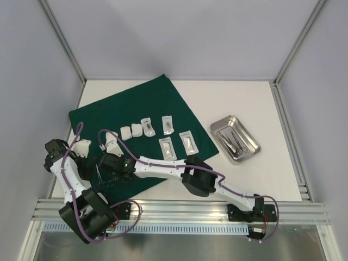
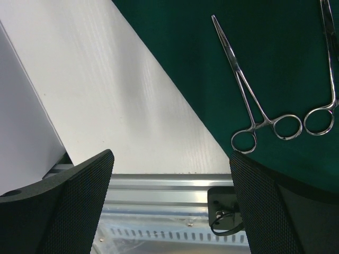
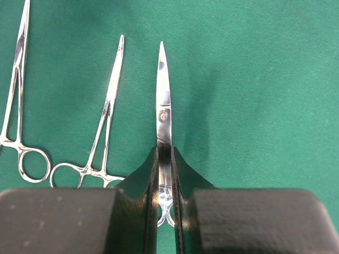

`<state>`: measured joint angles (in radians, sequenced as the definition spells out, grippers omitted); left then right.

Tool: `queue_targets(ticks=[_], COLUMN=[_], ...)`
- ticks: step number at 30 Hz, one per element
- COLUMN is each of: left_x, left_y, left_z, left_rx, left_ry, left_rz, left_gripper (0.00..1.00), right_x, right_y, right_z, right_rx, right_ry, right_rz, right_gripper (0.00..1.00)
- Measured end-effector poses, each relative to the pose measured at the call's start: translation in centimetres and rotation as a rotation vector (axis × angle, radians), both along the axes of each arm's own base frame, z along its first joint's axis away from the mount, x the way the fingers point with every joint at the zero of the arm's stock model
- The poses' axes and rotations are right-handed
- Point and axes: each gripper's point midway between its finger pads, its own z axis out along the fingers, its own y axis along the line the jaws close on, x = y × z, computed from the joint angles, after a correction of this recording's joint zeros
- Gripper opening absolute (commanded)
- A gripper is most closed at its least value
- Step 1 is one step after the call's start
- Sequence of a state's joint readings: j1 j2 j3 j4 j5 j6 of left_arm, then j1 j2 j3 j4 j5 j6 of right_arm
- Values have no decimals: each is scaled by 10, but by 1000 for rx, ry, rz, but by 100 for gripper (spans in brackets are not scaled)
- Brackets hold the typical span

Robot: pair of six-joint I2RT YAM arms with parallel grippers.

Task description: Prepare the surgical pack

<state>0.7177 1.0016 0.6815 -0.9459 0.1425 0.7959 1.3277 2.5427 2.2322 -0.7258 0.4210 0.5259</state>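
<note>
Surgical pack: the green cloth is spread flat on the left of the table, with gauze and pouches set out on it. The steel tray is placed apart, to the right. Finger positions cannot be read from above. In the left wrist view the left gripper is seen spread wide and empty, near forceps at the cloth's edge. In the right wrist view the right gripper is seen pinched on scissors lying on the cloth.
</note>
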Motion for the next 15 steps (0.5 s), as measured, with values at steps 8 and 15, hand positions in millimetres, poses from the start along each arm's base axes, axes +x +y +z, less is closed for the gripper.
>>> queue_targets(ticks=[8, 15], left_x=[0, -1], left_y=[-4, -8], left_z=[6, 10], left_rx=[-11, -13], left_ry=[-11, -24], left_rz=[-7, -24], left_gripper=[99, 99], right_x=[-9, -8], right_y=[-15, -14], right_z=[1, 2], right_rx=[5, 15], right_ry=[10, 1], right_rz=[54, 87], right_gripper=[0, 1])
